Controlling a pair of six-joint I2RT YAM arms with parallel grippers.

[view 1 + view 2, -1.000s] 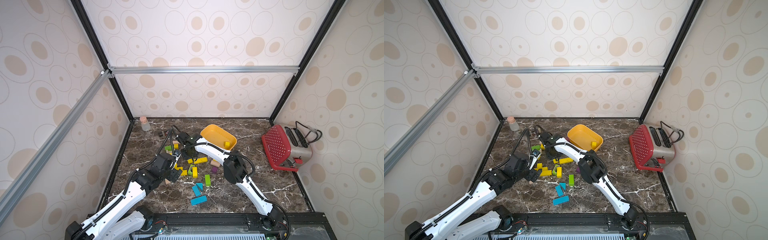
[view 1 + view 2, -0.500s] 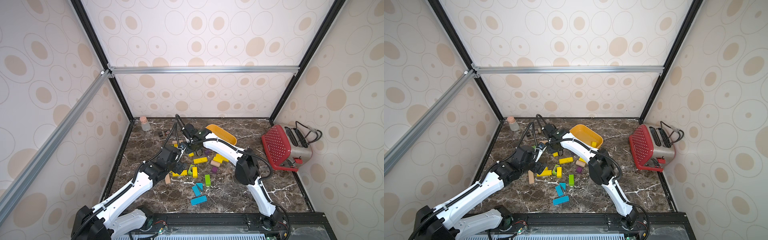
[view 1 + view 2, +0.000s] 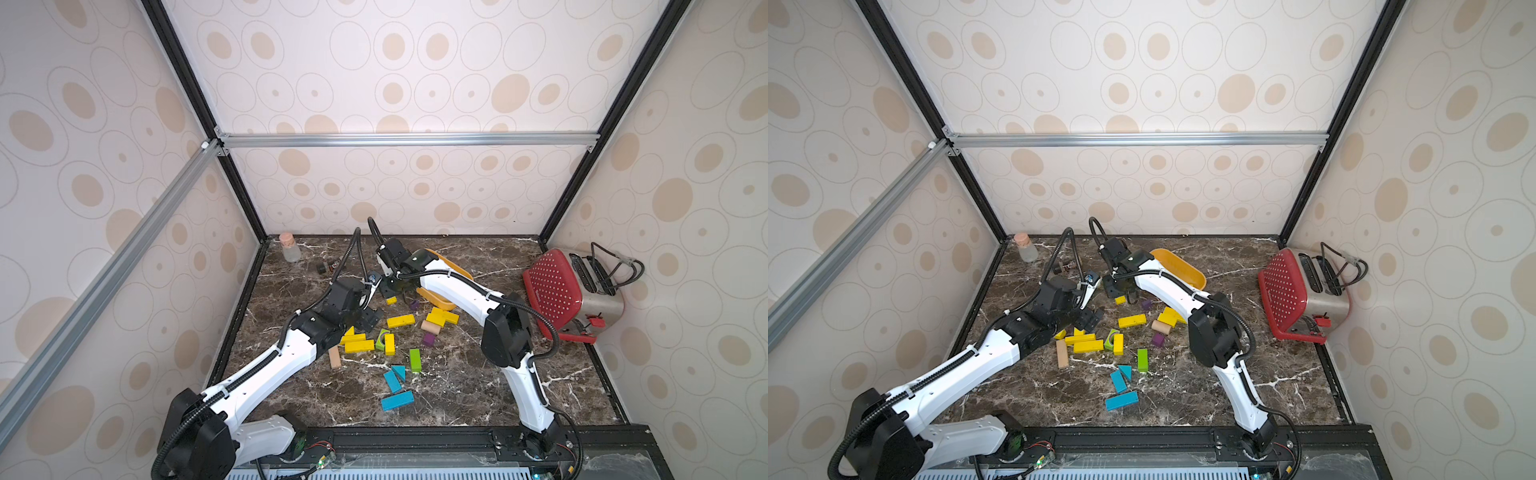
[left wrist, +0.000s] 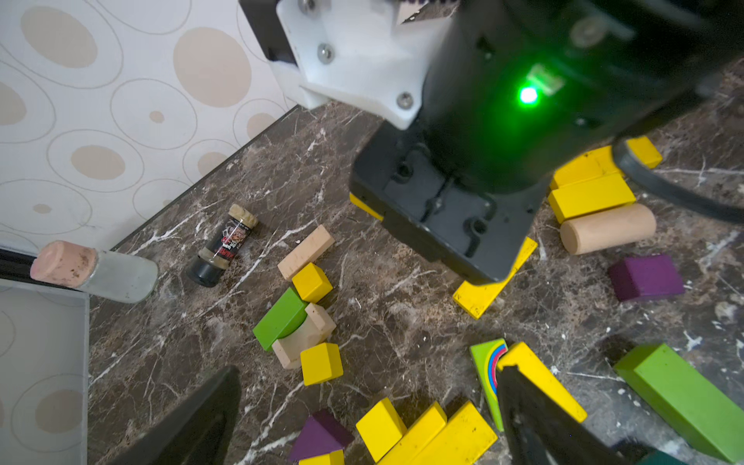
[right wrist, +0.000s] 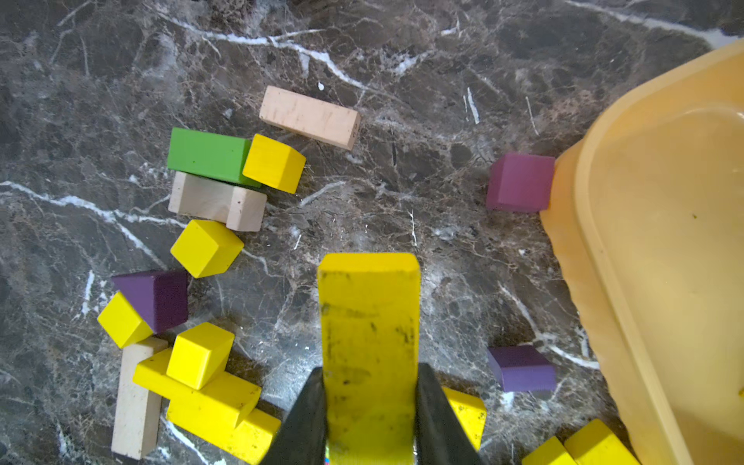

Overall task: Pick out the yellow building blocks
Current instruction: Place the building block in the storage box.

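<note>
Several yellow building blocks lie among mixed blocks in both top views, such as a bar, a pair and a cluster. My right gripper hangs over the far end of the pile. In the right wrist view it is shut on a long yellow bar that sticks out past the fingertips above the marble. My left gripper is open. In the left wrist view it hovers over a yellow cube and yellow bars.
An orange-yellow tub sits behind the right arm, its wall close to the held bar. Green, blue, purple and plain wood blocks are scattered about. A red toaster, corked bottle and dark jar stand at the edges.
My left gripper has reached farther over the pile toward the back. The right arm has swung its elbow to the right, its gripper staying shut on the yellow bar.
</note>
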